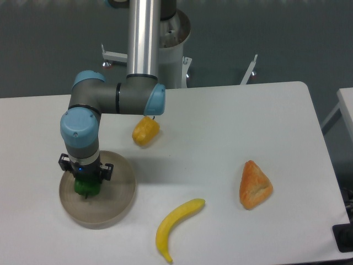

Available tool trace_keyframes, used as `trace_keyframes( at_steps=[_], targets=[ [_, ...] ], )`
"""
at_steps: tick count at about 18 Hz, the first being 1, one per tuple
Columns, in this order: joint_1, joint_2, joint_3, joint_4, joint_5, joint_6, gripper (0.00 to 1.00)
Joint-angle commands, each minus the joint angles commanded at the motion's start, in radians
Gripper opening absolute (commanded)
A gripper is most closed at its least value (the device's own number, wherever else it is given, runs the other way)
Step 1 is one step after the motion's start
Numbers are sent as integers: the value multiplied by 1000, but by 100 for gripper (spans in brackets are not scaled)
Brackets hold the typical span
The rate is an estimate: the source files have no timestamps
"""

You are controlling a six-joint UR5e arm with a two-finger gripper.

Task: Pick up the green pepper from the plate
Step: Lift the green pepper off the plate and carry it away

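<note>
The green pepper is being covered from above by the gripper on the left part of the plate. Whether the fingers are pinching it cannot be told, since the wrist is hiding them. A yellow pepper, a banana and a pastry are lying apart on the table.

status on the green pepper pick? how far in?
Done: the arm has reached the plate, with the hand straight above the green pepper. In hand: the grasp itself; the hand hides most of the pepper, so whether the fingers have closed cannot be told. Left: the lift. The pepper looks low on the plate, not raised.
</note>
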State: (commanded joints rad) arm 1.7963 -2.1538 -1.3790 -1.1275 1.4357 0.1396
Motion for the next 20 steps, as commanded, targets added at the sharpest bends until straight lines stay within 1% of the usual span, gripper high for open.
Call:
trace_keyframes(
  at_steps=[1,3,5,7,8,9,12,13,14,15,16,17,19,20],
  targets=[
    [2,23,-8,0,18,5,13],
    [5,55,-12,-3,80,14,12],
    [23,84,-14,-2,127,17,12],
    [70,124,-14,2,141,24,12],
    [112,152,-15,0,138,55,12],
    [151,179,-15,-5,129,108,12],
    [236,206,-8,-12,112,256,12],
    [280,213,-5,-15,94,311,12],
    [300,213,-6,-18,89,343,12],
    [319,213,-8,-37,91,376,12],
    [359,215,-9,-73,88,447,12],
    [383,221,-9,-87,86,516,12],
    [434,235,-9,-115,86,676,12],
    [463,235,-8,-139,89,772,12]
  ],
)
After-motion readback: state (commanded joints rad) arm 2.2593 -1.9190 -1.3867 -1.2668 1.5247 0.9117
